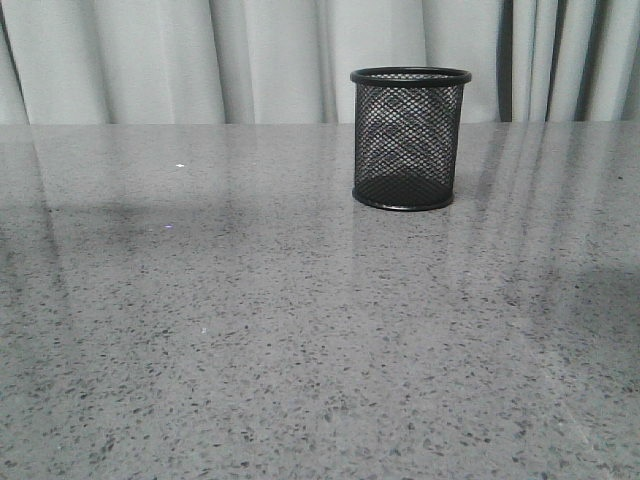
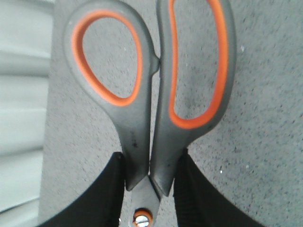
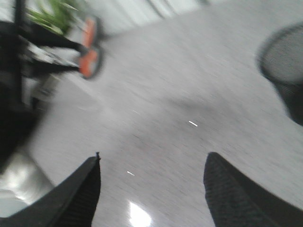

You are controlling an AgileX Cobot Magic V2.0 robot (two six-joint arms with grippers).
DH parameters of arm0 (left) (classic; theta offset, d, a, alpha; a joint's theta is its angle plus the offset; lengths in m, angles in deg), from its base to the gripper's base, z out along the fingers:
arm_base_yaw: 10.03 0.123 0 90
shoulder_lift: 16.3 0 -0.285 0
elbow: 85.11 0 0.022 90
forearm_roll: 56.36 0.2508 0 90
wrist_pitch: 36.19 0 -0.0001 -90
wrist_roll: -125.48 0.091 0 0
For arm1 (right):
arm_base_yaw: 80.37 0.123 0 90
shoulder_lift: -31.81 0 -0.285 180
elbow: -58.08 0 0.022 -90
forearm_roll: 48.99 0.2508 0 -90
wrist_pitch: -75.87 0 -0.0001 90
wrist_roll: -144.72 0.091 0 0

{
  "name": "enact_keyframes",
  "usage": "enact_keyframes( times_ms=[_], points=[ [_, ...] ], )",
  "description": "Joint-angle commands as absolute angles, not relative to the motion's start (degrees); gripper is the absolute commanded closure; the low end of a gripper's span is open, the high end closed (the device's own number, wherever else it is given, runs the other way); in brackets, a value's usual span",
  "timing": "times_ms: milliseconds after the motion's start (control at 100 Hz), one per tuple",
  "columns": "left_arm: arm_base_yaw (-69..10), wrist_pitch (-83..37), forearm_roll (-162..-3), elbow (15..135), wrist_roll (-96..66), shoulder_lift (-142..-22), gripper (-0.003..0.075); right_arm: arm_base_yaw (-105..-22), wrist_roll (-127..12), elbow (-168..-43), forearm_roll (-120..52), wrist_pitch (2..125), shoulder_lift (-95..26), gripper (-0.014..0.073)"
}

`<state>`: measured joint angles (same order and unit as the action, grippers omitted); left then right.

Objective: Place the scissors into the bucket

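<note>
The bucket, a black wire-mesh cup, stands upright on the grey table at the back, right of centre. No gripper and no scissors show in the front view. In the left wrist view my left gripper is shut on the scissors, its black fingers clamping the grey handle shanks just above the pivot screw, with the orange-lined loops pointing away. In the blurred right wrist view my right gripper is open and empty above the table. The bucket shows at that view's edge, and the scissors' orange loops show far off.
The grey speckled table fills the front view, with pale curtains behind it. A green plant and dark robot parts show in the right wrist view beyond the table's edge.
</note>
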<state>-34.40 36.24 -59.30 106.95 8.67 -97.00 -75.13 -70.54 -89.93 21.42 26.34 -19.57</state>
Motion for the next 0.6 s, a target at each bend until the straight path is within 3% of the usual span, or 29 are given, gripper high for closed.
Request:
enact_keyframes(
  times_ms=[0,590],
  points=[
    [-38.0,35.1,-59.3,109.7,6.6,-94.6,0.0741,-75.0,-77.5,-91.9,34.7,28.2,-19.6,0.017],
    [-59.1,28.6,-54.0,112.8,-0.3,-96.3,0.0741,-75.0,-79.7,-91.9,43.2,24.6,-19.6,0.017]
  ],
)
